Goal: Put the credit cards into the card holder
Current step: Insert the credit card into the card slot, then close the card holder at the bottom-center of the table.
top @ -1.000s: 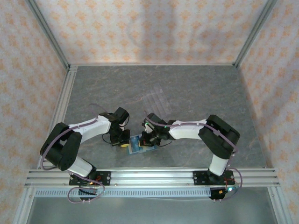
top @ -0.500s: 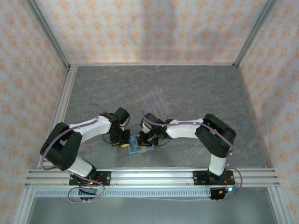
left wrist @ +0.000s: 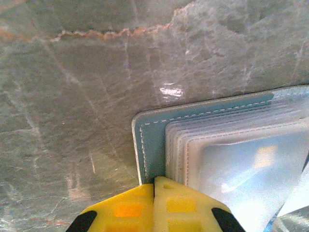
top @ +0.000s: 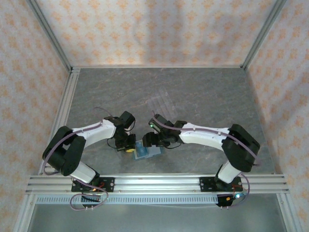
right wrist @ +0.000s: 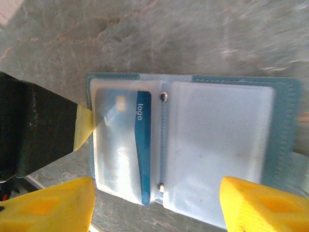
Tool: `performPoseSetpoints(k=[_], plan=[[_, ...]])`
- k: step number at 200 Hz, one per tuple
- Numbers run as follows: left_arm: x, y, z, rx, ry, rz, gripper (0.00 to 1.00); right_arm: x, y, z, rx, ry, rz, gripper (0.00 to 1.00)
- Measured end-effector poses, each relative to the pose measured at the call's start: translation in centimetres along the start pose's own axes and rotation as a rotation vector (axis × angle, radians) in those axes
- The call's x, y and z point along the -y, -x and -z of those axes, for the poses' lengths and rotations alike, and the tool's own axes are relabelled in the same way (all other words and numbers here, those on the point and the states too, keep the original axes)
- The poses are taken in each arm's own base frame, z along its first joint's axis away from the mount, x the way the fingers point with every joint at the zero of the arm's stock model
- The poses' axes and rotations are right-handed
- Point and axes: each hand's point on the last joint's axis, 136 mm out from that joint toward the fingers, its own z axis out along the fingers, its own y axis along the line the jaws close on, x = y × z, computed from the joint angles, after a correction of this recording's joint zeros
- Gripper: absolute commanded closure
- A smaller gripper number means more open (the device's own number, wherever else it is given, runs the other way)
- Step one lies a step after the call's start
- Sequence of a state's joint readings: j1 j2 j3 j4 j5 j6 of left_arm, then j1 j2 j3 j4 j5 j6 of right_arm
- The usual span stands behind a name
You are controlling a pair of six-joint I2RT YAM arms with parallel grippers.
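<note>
The card holder [right wrist: 282,121] lies open on the table, teal cover down, clear sleeves up; it also shows as card holder [top: 146,151] and card holder [left wrist: 149,140]. One credit card [right wrist: 144,145], blue with the word "logo", sits inside the left sleeve. My right gripper [right wrist: 154,205] hangs open above the holder, one yellow finger off each side, nothing between them; from above it is right gripper [top: 149,140]. My left gripper [left wrist: 154,180] is shut, its tips resting at the holder's teal edge, seen from above as left gripper [top: 129,149].
A clear plastic rack [top: 161,103] lies faintly visible on the grey marbled table behind the arms. Patterned walls close in the back and both sides. An aluminium rail [top: 154,183] runs along the near edge.
My right gripper has opened wide and drawn back slightly from the holder, its elbow swinging out to the right. The left gripper has stayed shut at the holder's edge.
</note>
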State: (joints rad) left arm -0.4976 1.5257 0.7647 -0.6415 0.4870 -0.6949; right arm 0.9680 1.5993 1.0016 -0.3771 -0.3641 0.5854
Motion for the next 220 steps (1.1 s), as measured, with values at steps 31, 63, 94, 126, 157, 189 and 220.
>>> performPoseSetpoints(k=[31,63,94,126,157,189,220], plan=[[0.0,0.0,0.0,-0.002,-0.001,-0.005,1.0,1.5,0.4,1.3,0.032,-0.092,0.016,0.22],[0.2,-0.1,-0.1,-0.006,0.003,-0.011,1.0,4.0,0.1,2.5,0.048,-0.221,0.017,0.19],[1.3,-0.1,-0.4,-0.01,-0.008,-0.042,1.0,5.6,-0.2,3.1,0.048,-0.299,0.021,0.16],[2.4,-0.1,-0.6,-0.008,-0.036,-0.059,1.0,6.2,-0.4,2.9,0.035,-0.328,0.025,0.23],[2.5,-0.1,-0.7,-0.01,-0.04,-0.054,1.0,6.9,-0.8,1.6,-0.002,-0.364,0.028,0.35],[2.5,-0.1,-0.7,-0.01,-0.04,-0.054,1.0,7.7,-1.3,0.6,-0.031,-0.393,0.024,0.43],[2.7,-0.2,-0.8,-0.011,-0.032,-0.062,1.0,7.8,-1.3,0.6,-0.031,-0.403,0.027,0.85]])
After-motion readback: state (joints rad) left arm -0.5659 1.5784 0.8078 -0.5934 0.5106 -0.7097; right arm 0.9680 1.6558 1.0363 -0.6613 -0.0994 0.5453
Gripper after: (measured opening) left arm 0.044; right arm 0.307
